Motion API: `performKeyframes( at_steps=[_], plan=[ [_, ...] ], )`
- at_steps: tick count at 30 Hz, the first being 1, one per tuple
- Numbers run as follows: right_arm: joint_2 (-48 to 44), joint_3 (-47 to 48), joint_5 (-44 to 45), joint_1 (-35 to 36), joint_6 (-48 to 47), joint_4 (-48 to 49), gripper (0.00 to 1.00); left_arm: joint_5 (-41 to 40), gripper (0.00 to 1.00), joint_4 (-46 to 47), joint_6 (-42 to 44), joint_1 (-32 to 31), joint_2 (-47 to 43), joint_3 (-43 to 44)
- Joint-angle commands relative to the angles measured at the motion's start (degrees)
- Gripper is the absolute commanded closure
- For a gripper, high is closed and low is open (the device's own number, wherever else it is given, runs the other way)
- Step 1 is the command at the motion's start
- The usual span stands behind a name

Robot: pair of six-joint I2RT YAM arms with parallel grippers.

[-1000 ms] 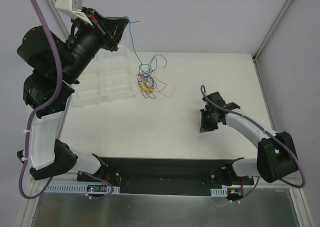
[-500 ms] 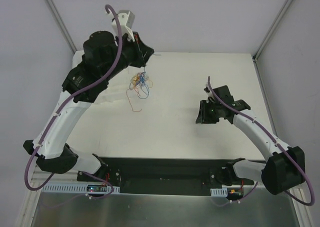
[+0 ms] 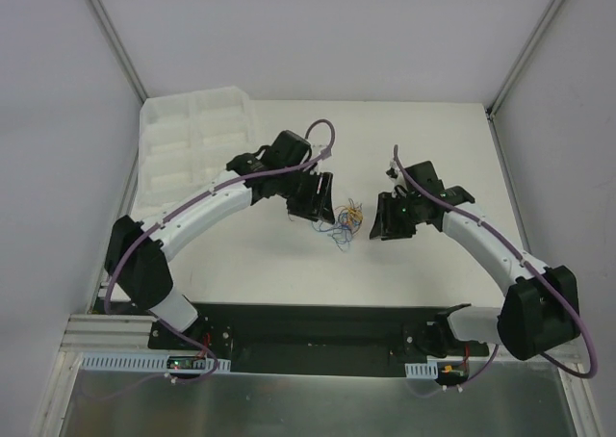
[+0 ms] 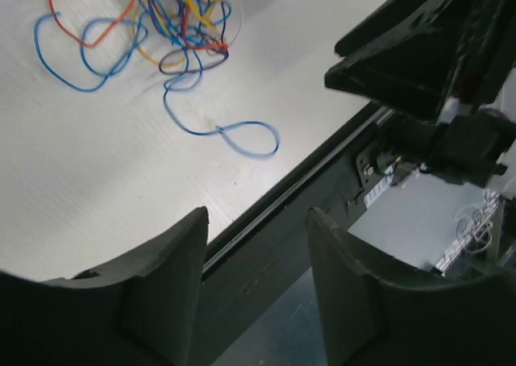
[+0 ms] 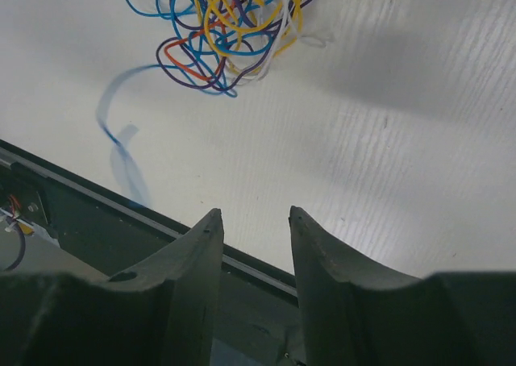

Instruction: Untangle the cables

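Observation:
The cables [image 3: 345, 221] lie as a small tangled bundle of blue, orange, yellow and red wires on the white table, between my two grippers. My left gripper [image 3: 316, 206] is low, just left of the bundle, open and empty. The left wrist view has the cables [image 4: 165, 35] ahead of the open gripper [image 4: 258, 217], with one blue loop trailing toward it. My right gripper [image 3: 383, 227] is just right of the bundle, also open. Its wrist view shows the cables [image 5: 230, 27] ahead of the empty gripper [image 5: 254, 213], clear of the fingertips.
A white compartment tray [image 3: 197, 139] sits at the back left of the table. The black base rail [image 3: 308, 326] runs along the near edge. My right arm [image 4: 435, 51] shows in the left wrist view.
My left arm swung down from high at the back left to the middle of the table, carrying the cables, and let them go. The right gripper opened and edged left toward the bundle.

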Motion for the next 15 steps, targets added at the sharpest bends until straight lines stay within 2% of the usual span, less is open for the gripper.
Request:
performKeyframes(
  at_steps=[1,2,3,4,6,7,10,11,12,14,15],
  plan=[
    [3.88,1.71,-2.52,-0.22,1.15,1.23,0.58,7.76,0.39,-1.52,4.45,-0.12,2.86,-1.02],
    [4.93,2.77,-2.61,-0.14,1.50,1.40,0.58,6.97,0.32,-1.70,4.98,-0.03,3.48,-0.40],
    [6.25,3.65,-2.53,-0.22,1.85,1.49,0.58,6.18,0.21,-1.61,5.42,-0.12,4.70,0.47],
    [7.39,4.61,-2.61,-0.40,2.55,1.67,0.57,4.87,0.18,-1.70,5.68,-0.12,5.59,1.26],
    [9.85,6.02,-3.57,-0.84,3.79,2.63,0.56,2.58,0.21,-1.87,5.51,0.14,8.04,4.33],
    [11.17,6.81,-4.36,-1.19,4.31,3.07,0.55,2.14,0.26,-2.05,5.33,0.32,9.80,5.91],
    [15.30,8.57,-6.65,-1.98,5.81,3.77,0.55,2.13,0.52,-2.66,5.24,1.28,15.25,11.63],
    [16.62,8.92,-7.70,-2.33,6.16,4.39,0.55,1.87,0.55,-2.58,5.94,1.72,17.27,13.21],
    [17.59,9.28,-8.41,-2.51,6.43,4.74,0.55,1.78,0.55,-2.84,6.30,2.16,19.29,14.44],
    [19.00,9.63,-9.72,-2.86,6.60,5.18,0.54,2.22,0.44,-2.84,8.05,2.87,22.72,16.82],
    [19.44,9.89,-10.34,-3.03,6.60,5.44,0.54,1.17,0.41,-2.93,9.54,3.04,24.21,17.70]
  ],
)
